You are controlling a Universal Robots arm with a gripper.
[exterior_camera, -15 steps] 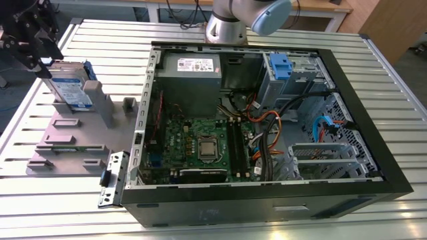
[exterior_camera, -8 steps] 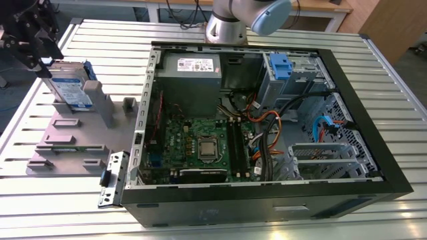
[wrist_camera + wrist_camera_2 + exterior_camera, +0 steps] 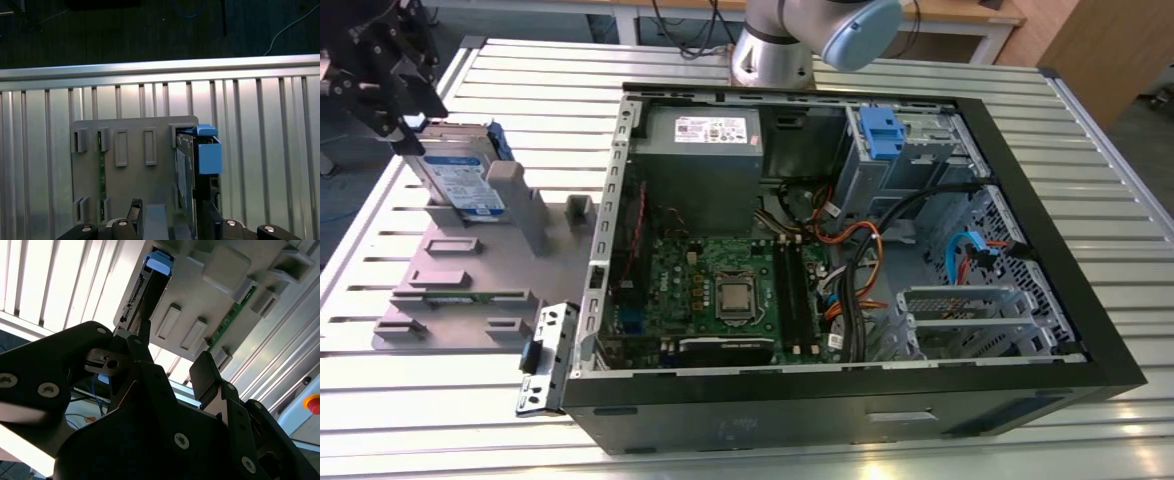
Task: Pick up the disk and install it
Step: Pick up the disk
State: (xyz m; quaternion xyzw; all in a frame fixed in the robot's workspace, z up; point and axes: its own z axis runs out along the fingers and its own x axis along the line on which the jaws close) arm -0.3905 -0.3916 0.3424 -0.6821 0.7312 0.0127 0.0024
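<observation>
The black bolted hand [image 3: 170, 220] has its fingers apart, one of them above the disk [image 3: 459, 184], a flat silver slab in a blue plastic frame. The disk stands on edge in a grey moulded holder [image 3: 454, 300] on the ribbed metal worktop [image 3: 534, 80]. The open computer case [image 3: 854, 250] stands beside the holder, and the hand hangs over the disk's upper end.

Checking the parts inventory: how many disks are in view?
1: the disk stands on edge in the grey fixture outside the case, with the gripper close by. The drive cage could hide another.
</observation>
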